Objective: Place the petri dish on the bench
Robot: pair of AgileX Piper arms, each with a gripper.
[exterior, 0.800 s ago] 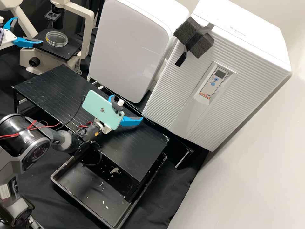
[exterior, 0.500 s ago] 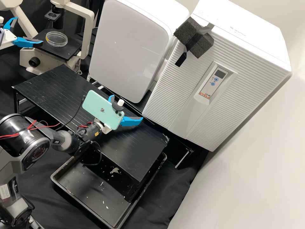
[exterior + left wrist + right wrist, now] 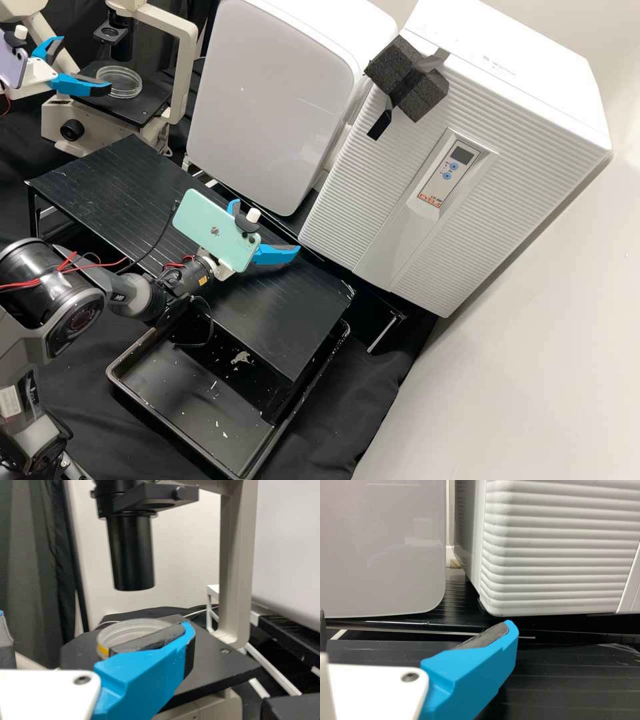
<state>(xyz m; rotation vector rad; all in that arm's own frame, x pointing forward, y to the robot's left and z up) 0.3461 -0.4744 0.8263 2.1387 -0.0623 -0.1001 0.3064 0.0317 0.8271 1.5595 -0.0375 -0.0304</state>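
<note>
On the black microscope stage [image 3: 150,107] lies the clear round petri dish [image 3: 125,79], flat, its near-left edge partly covered by a finger of my left gripper [image 3: 81,67]. That gripper is open at the dish's left side. In the left wrist view the petri dish [image 3: 129,628], with a yellow mark on its side, is partly behind one finger of the left gripper [image 3: 96,632]; contact cannot be told. My right gripper [image 3: 265,228] hangs open over the black slatted bench [image 3: 107,180]. The right wrist view shows the right gripper [image 3: 415,627] with nothing between its fingers.
The microscope's cream frame [image 3: 185,73] rises beside the stage, and a black cylinder [image 3: 131,552] hangs above it. Two white appliances [image 3: 267,100] [image 3: 373,220] stand behind the bench. A black tray [image 3: 167,427] lies below its front edge.
My left gripper has moved to the right in the high view, so that a finger now overlaps the dish's edge. The right gripper and the dish have kept still.
</note>
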